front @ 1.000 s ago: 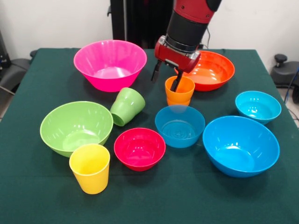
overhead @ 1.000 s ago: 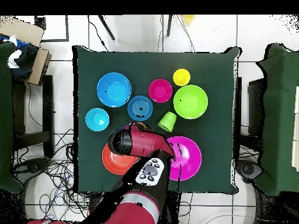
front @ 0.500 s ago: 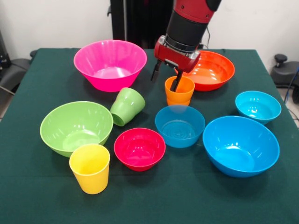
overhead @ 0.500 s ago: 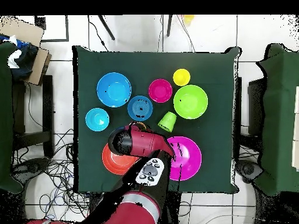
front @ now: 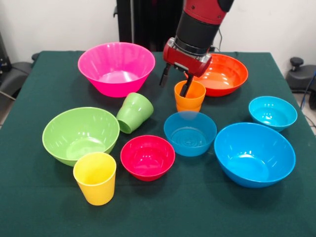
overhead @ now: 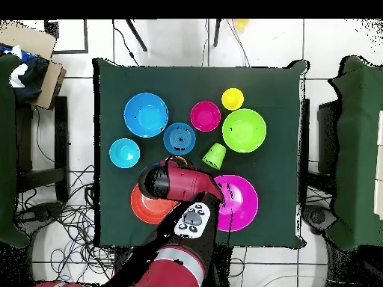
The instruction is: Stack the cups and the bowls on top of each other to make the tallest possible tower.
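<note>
Glossy tapered orange cup [front: 189, 96]; open hand [front: 174, 85]

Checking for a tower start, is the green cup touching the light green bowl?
Cannot tell. In the front view the tilted green cup overlaps the light green bowl rim; in the overhead view they look apart, but not plainly.

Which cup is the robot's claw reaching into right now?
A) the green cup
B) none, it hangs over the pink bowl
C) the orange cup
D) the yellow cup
C: one finger of the gripper dips inside the orange cup, the other hangs outside its rim.
</note>
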You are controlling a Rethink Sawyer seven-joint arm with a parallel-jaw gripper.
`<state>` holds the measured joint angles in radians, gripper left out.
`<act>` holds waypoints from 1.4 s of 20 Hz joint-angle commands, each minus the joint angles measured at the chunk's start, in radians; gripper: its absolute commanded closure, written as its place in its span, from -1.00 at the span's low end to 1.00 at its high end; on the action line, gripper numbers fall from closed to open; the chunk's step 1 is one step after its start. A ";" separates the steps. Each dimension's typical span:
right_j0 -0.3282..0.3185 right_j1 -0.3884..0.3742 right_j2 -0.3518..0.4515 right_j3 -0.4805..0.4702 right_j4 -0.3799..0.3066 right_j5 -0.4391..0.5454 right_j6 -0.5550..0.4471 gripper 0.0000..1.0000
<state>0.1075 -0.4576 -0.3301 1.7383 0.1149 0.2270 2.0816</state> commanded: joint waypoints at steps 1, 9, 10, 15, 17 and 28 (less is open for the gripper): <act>-0.002 -0.007 0.068 -0.038 0.007 0.093 0.104 -1.00; -0.004 -0.004 0.067 -0.045 0.006 0.097 0.101 -1.00; -0.004 -0.004 0.066 -0.046 0.007 0.100 0.101 -1.00; 0.002 -0.002 0.060 -0.049 0.005 0.098 0.102 -1.00; 0.003 -0.002 0.060 -0.050 0.005 0.100 0.102 -1.00; 0.001 -0.004 0.062 -0.048 0.005 0.100 0.101 -1.00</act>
<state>0.1075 -0.4576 -0.3322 1.7383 0.1149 0.2270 2.0816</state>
